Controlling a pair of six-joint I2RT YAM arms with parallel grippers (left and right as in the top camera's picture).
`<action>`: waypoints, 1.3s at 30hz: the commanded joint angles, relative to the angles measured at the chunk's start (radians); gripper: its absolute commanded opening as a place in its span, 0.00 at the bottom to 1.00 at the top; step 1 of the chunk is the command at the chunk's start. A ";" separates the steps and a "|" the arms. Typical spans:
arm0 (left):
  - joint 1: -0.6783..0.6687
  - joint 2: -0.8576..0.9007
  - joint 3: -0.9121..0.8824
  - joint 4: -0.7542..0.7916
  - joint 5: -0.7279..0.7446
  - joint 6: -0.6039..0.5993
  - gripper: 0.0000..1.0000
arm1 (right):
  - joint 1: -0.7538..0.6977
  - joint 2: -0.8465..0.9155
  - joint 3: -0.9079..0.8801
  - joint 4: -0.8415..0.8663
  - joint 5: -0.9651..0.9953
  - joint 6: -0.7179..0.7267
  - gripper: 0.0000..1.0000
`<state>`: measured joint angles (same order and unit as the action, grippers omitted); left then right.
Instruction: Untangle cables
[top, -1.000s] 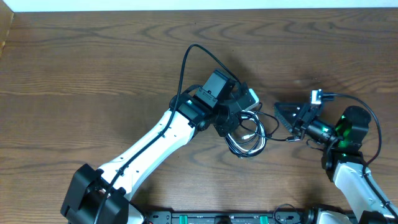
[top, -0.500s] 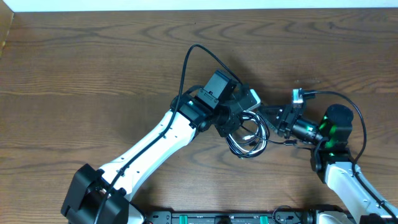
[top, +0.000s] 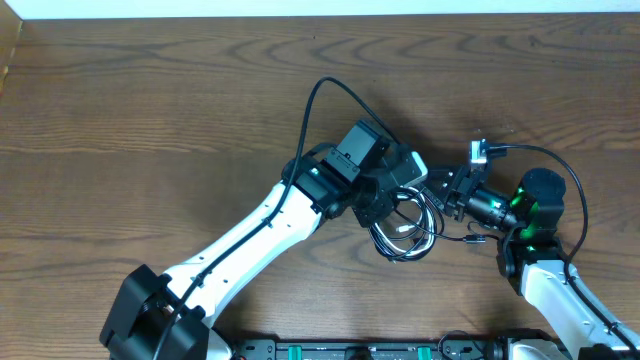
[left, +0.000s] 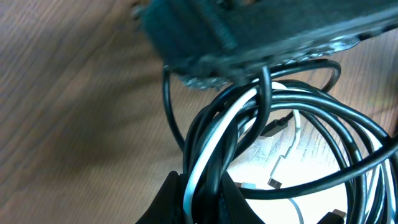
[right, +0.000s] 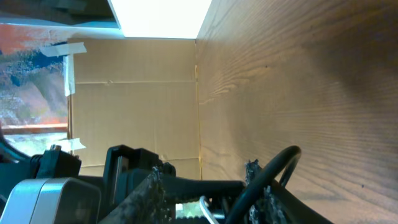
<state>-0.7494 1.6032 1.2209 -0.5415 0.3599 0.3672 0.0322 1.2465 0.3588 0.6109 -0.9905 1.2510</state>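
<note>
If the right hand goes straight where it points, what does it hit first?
Probably the black cable loop arcing by the right hand's fingertips, with the left hand close behind it. Depth is unclear.

A black cable (right: 277, 163) arcs across one finger of the parted right pincer (right: 205, 186), near the wooden table (right: 298, 74).

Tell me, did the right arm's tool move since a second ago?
Yes. The right tool slid left across the table, closer to the cables.
</note>
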 joint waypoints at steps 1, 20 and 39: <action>-0.028 -0.004 0.005 0.005 0.014 0.006 0.07 | 0.011 -0.003 0.007 0.004 0.052 0.012 0.38; -0.100 -0.004 0.005 0.001 0.014 0.006 0.08 | 0.010 -0.003 0.007 0.101 0.190 -0.091 0.01; -0.100 -0.004 0.005 0.034 -0.401 -0.060 0.08 | -0.040 -0.003 0.007 0.151 0.174 -0.299 0.01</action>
<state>-0.8505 1.6032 1.2224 -0.5373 0.1295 0.3538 0.0090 1.2465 0.3576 0.7567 -0.7673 0.9890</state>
